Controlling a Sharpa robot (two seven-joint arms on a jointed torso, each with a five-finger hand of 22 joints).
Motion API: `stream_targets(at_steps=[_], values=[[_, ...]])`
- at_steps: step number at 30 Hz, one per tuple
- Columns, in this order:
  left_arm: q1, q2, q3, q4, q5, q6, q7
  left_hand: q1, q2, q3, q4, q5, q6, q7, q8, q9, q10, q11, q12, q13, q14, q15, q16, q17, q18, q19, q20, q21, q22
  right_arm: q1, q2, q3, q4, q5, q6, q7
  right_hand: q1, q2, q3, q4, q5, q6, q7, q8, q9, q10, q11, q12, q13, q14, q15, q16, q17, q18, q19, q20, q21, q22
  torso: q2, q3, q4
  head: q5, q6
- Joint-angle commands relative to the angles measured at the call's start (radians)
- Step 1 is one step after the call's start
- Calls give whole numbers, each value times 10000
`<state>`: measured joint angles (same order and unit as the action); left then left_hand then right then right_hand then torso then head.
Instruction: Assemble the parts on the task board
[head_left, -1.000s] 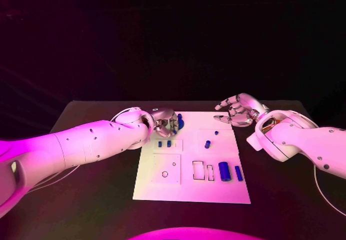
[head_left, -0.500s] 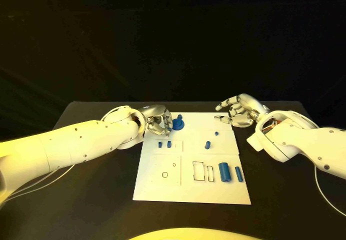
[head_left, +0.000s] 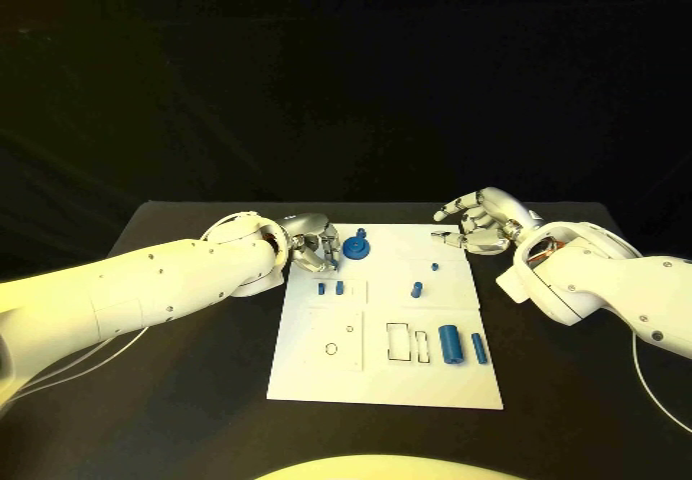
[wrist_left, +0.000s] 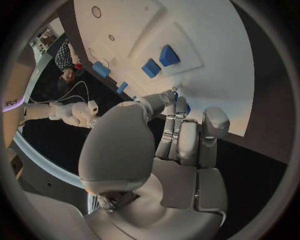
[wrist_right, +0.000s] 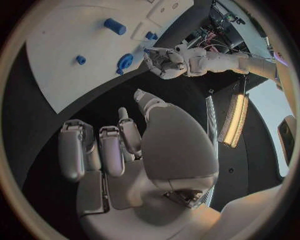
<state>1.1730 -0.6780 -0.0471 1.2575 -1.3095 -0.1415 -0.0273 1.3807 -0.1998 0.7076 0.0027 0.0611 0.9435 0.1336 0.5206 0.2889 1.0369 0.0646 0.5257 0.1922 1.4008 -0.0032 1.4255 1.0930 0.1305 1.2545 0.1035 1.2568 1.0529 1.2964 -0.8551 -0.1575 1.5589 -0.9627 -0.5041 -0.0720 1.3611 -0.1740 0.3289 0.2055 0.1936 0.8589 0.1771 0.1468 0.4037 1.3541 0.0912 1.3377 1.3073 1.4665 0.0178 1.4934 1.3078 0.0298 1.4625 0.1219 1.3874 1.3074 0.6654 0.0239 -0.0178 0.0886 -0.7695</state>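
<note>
The white task board (head_left: 335, 375) lies mid-table. At its far left edge stands a blue round part (head_left: 356, 246). My left hand (head_left: 315, 248) is just left of that part, thumb and fingers close together, a small blue piece in them; in the left wrist view a bit of blue (wrist_left: 187, 108) shows behind its fingertips (wrist_left: 178, 100). Two small blue pieces (head_left: 330, 288) sit in a recess near it. My right hand (head_left: 483, 222) hovers at the board's far right corner, fingers apart and loosely bent, holding nothing (wrist_right: 119, 145).
Two blue pegs (head_left: 433, 267) (head_left: 415, 290) stand mid-board. A large blue cylinder (head_left: 449, 343) and a thinner one (head_left: 477, 347) lie at the near right, beside two outlined slots (head_left: 407, 342). Black table (head_left: 188, 400) surrounds the board.
My left hand has drawn back to the left off the blue round part, which stays standing on the board. The right hand has hardly moved.
</note>
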Motion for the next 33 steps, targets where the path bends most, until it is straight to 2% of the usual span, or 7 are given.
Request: stream_targets(at_steps=[1, 15, 25, 33], values=[[-3, 28, 2, -19, 35, 336, -79, -133, 6, -51, 14, 26, 65, 2, -11, 223, 98, 4, -29, -9, 42, -5, -22, -14, -143, 26, -25, 12, -17, -6, 1, 1, 11, -63, 68, 85, -23, -10, 49, 5, 54, 52, -13, 59, -7, -4, -13, 15, 382, 645, -30, -33, 1069, 160, -26, -6, 3, 1638, 1, 8, -2, 8, -13], [-21, 132, -16, -122, 15, 565, -91, -127, 15, -53, 8, 26, 73, -4, -28, 229, 111, 0, -54, -8, 32, -8, -33, -42, -147, 34, -25, 20, 1, -6, 1, 1, 14, -63, 65, 87, -23, -10, 49, 5, 54, 52, -13, 59, -7, -4, -13, 15, 382, 645, -30, -33, 1069, 160, -26, -6, 3, 1638, -1, 21, -12, 4, -49], [-31, 251, -33, -266, 13, 551, -100, -127, 15, -53, 8, 26, 73, -4, -28, 229, 111, 0, -54, -8, 32, -8, -33, -42, -147, 34, -25, 20, 1, -6, -1, 1, 24, -64, 57, 89, -23, -10, 49, 5, 54, 52, -13, 59, -7, -4, -13, 15, 382, 645, -30, -33, 1069, 160, -26, -6, 3, 1638, 2, 17, -11, -5, -44], [-38, 329, -58, -424, -7, 800, -166, -148, 12, -78, 13, 18, 85, -3, -54, 240, 127, 2, -94, -4, 15, -8, -50, -86, -143, 21, -25, 5, -16, -6, -6, 1, 28, -64, 59, 85, -23, -10, 49, 5, 54, 52, -13, 59, -7, -4, -13, 15, 382, 645, -30, -33, 1069, 160, -26, -6, 3, 1638, -1, 13, -10, -22, -57]])
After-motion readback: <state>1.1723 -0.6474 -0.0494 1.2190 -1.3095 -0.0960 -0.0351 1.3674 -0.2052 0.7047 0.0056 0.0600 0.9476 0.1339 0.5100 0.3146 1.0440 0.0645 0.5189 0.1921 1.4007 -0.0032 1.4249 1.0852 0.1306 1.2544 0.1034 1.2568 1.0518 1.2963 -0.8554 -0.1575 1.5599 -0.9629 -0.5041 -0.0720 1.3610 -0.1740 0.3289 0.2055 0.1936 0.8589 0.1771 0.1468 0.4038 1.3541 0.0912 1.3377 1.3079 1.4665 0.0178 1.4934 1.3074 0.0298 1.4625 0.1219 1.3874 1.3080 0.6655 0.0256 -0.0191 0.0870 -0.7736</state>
